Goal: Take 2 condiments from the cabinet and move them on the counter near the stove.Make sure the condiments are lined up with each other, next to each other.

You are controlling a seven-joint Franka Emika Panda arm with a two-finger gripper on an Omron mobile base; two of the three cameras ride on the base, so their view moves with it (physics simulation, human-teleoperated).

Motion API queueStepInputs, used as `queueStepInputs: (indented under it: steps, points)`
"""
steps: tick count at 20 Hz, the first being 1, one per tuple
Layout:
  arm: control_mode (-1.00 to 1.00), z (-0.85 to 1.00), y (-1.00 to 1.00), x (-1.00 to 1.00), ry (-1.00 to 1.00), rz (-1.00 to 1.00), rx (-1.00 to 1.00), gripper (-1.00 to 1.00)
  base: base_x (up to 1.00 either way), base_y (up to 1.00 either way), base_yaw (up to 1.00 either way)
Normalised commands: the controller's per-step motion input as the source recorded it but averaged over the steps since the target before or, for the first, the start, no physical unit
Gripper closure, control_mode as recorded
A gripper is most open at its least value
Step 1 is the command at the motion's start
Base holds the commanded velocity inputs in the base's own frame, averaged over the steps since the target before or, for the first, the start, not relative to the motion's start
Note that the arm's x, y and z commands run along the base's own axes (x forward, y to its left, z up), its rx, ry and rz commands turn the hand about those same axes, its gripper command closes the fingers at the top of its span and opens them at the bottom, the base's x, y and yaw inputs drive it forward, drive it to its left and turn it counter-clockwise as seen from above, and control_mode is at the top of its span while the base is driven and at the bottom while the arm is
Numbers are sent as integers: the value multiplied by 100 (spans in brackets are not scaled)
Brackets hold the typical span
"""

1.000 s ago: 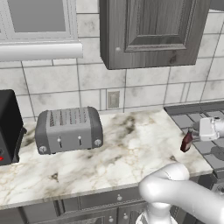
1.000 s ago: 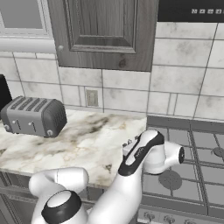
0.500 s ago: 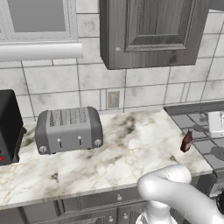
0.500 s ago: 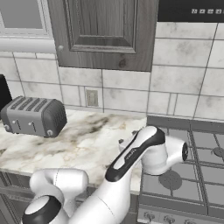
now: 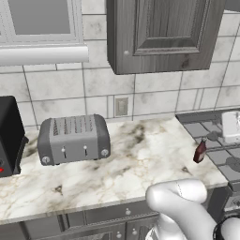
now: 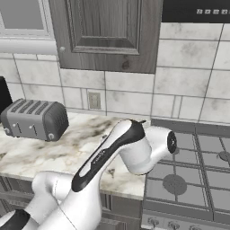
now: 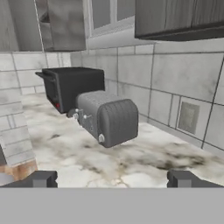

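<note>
1 red-brown bottle (image 5: pixel 200 151) stands upright, neck at 12 o'clock, on the counter (image 5: pixel 140 154) edge touching the stove (image 5: pixel 220 140); bare marble stretches toward 9 o'clock to the toaster (image 5: pixel 73 138). The gripper (image 7: pixel 114 179) fingers stand wide apart, holding nothing.

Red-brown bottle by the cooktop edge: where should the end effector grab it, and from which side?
Grip the bottle across its wider lower body, not the narrow neck. It stands upright on the counter, so a level approach suits. Come from the open counter side, toward the toaster, since the stove and its grates crowd the other side. The end effector is open.
</note>
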Motion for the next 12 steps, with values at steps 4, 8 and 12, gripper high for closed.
queueStepInputs:
  steps: [4,8,12]
  points:
    - [-100,29,65,-35,6,-15,-16,-100,0,0,0]
    - [-100,22,66,-29,7,-25,-16,-100,0,0,0]
    - [-100,24,57,-23,16,-34,-10,-100,0,0,0]
